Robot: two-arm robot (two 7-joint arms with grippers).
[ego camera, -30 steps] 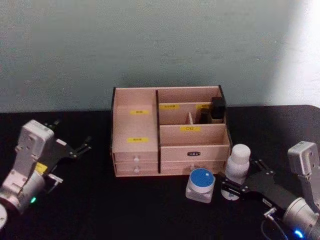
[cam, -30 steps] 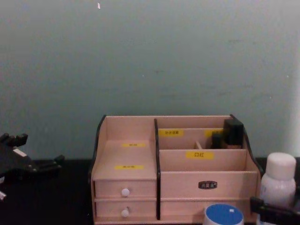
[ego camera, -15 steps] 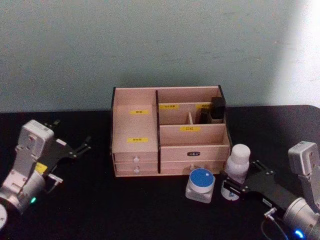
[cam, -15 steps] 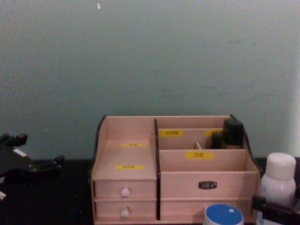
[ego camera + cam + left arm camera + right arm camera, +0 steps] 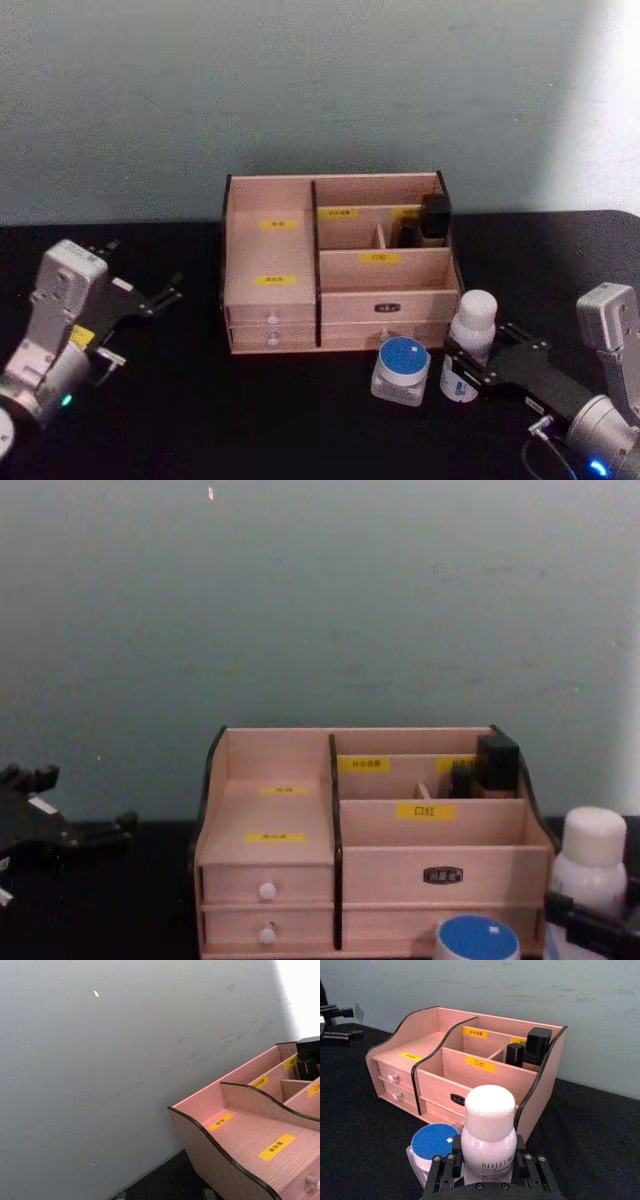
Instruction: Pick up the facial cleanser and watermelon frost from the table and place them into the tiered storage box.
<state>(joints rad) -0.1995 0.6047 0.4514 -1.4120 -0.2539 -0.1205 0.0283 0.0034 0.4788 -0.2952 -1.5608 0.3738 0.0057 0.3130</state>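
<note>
**Facial cleanser (image 5: 474,325) in the right jaws**

Left gripper (image 5: 147,264) is at the table's (image 5: 250,420) left, jaws apart. The tiered storage box (image 5: 340,262) stands mid-table (dark items (image 5: 432,220) in its back right compartment). Before its right front corner: blue-lidded jar (image 5: 402,368), then the upright cleanser, clamped by the right gripper (image 5: 487,1162).

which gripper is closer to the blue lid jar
Right. The right gripper is just to the right of the blue-lidded jar, shut on the white bottle standing beside it. The left gripper is far off to the left, open, beyond the tiered storage box.
</note>
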